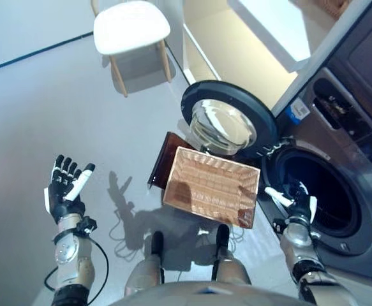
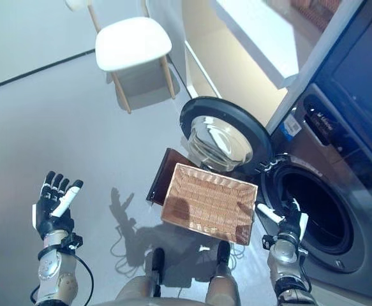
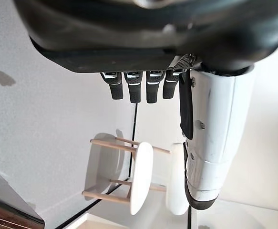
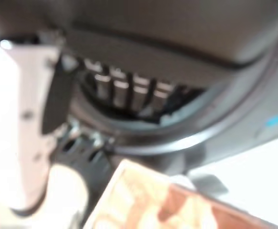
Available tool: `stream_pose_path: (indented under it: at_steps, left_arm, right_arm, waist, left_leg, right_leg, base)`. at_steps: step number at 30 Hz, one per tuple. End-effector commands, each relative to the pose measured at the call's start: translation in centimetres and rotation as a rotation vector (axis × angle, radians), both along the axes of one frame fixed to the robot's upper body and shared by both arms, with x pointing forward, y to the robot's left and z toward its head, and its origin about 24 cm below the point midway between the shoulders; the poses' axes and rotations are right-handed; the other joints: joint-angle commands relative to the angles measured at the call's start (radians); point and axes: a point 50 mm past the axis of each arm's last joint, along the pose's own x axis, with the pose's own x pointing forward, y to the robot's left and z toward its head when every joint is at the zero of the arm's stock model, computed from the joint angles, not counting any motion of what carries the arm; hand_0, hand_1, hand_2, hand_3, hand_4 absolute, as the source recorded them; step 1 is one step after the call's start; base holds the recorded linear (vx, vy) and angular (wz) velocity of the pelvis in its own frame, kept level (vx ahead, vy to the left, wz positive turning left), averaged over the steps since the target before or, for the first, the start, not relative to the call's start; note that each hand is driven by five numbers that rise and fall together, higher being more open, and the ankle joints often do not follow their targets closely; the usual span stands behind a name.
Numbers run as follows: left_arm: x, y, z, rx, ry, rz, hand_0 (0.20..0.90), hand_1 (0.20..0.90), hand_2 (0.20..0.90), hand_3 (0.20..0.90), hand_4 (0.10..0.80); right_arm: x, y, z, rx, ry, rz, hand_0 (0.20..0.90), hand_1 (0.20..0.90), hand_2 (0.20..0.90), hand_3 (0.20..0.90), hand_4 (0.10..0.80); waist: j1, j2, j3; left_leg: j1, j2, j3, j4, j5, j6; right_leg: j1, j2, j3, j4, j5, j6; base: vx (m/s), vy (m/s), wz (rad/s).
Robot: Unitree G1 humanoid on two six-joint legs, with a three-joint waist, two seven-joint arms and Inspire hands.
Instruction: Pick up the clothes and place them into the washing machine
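A woven wicker basket [image 1: 212, 185] sits on a low dark brown stand before me, and I see no clothes in it. To its right the washing machine [image 1: 351, 127] has its drum opening [image 1: 316, 191] dark and its round glass door [image 1: 227, 124] swung wide toward the basket. My right hand [image 1: 298, 205] is open, held just in front of the drum opening with nothing in it; the right wrist view shows its fingers [image 4: 129, 90] straight before the drum rim. Far left of the basket my left hand [image 1: 66, 185] is raised and open, holding nothing. No clothes show in any view.
The dark brown stand shows under the basket's far left corner. A white chair with wooden legs [image 1: 131, 32] stands on the grey floor beyond. A pale cabinet [image 1: 249, 44] runs along the wall behind the washer door.
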Motion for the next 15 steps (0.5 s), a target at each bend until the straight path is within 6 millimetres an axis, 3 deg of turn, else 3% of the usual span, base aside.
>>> stream_pose_path:
  at_steps: [1,8,15]
  left_arm:
    - [0.9,1.8,2.1,0.144,-0.061,0.013,0.9,0.9,0.9,0.9,0.8]
    - [0.4,1.2,0.5,0.181,0.061,-0.019,0.9,0.9,0.9,0.9,0.8]
    - [-0.5,1.0,-0.5,0.158,0.106,-0.015,0.9,0.9,0.9,0.9,0.8]
  right_arm:
    - [0.5,-0.8,1.5,-0.111,-0.042,0.093,0.9,0.9,0.9,0.9,0.8]
    - [-0.9,-0.1,0.0,-0.078,0.022,0.082,0.9,0.9,0.9,0.9,0.8]
    - [-0.8,1.2,0.6,-0.026,-0.056,0.108,0.9,0.9,0.9,0.9,0.8]
  waist:
    - [0.025,-0.01,-0.059]
    - [0.034,-0.029,-0.107]
    - [0.036,-0.044,-0.127]
  left_leg:
    - [0.083,-0.013,0.007,-0.002,-0.027,-0.061]
    - [0.136,0.005,0.014,-0.002,-0.031,-0.068]
    - [0.181,0.01,0.019,-0.002,-0.041,-0.06]
  right_leg:
    - [0.066,0.005,-0.002,0.016,-0.061,0.032]
    - [0.136,0.026,-0.02,0.004,-0.08,0.028]
    - [0.189,0.037,-0.021,0.003,-0.096,0.02]
  base:
    - [0.087,-0.032,0.01]
    - [0.045,-0.015,0.05]
    - [0.024,-0.003,0.0]
